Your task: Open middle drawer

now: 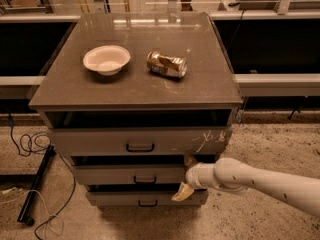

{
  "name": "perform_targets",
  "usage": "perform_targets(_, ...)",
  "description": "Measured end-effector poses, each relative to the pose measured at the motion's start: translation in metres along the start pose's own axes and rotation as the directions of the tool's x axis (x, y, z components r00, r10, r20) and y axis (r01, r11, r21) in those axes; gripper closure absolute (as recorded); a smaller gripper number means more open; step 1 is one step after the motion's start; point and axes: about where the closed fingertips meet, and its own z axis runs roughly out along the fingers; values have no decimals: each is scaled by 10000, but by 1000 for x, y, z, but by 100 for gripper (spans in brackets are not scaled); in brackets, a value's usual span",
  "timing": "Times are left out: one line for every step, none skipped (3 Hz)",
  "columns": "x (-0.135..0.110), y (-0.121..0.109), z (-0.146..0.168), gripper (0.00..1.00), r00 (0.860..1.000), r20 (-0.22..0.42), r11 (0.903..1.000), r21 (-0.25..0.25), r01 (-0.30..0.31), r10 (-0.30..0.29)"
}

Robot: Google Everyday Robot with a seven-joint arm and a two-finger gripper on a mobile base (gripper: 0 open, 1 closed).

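Straddling middle drawer (130, 175) right end: pincer (186, 178); bowl (106, 59), can (167, 64) on cabinet top (135, 91).

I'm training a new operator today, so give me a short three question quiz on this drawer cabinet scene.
1. True or false: the can stands upright on the cabinet top.
2. The gripper is at: A the top drawer's handle, B the right end of the middle drawer, C the bottom drawer's handle?
3. Fill in: the white ____ shares the cabinet top with the can.
Key: 1 false, it lies on its side; 2 B; 3 bowl.
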Motion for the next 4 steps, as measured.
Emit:
perform_targets(0,0,0,27,10000,0,10000,0,0,0)
perform_targets(0,0,0,50,10000,1,10000,-1,0,0)
perform_targets(0,0,0,73,10000,1,10000,-2,0,0)
perform_targets(2,10,-7,97,10000,30,10000,-87,-8,8)
